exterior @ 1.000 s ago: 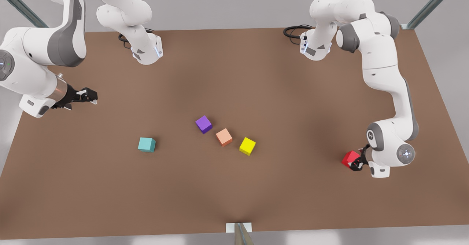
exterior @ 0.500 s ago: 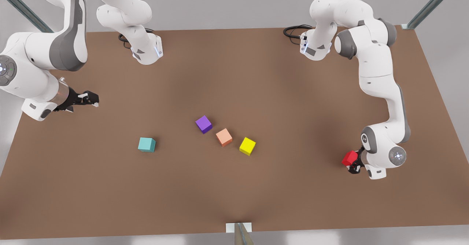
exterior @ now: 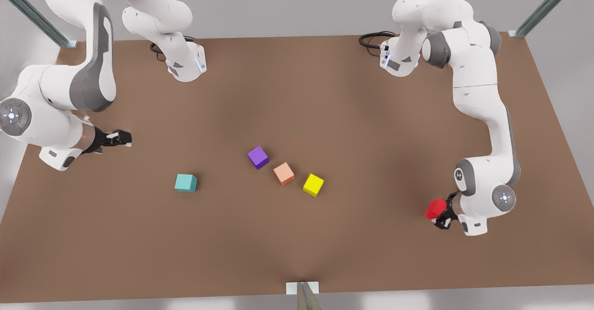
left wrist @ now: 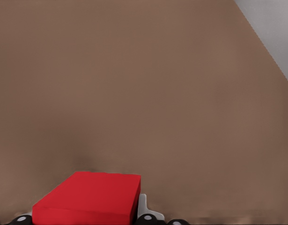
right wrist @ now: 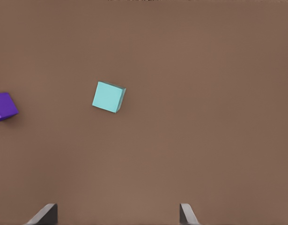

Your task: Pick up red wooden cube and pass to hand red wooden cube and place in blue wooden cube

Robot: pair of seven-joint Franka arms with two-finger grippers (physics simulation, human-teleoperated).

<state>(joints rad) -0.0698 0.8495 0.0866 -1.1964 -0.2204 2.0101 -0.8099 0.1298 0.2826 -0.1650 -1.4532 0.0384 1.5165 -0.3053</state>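
Over the brown worktop (exterior: 297,92), the left gripper (exterior: 441,216) is carrying the red wooden cube (exterior: 435,209) clenched in its jaws, while the right gripper (exterior: 121,138), jaws spread, is waiting for the handover before placement at the blue wooden cube (exterior: 186,183).

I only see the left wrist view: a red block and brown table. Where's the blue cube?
Observer: The blue cube sits on the table, far toward the front view's left from your left gripper, which is shut on the red cube.
Operator: Where's the other arm?
Observer: The right gripper hovers open near the table's edge at the front view's left, beyond the blue cube.
Operator: What's in between?
Observer: A purple cube, an orange cube and a yellow cube lie in a row mid-table.
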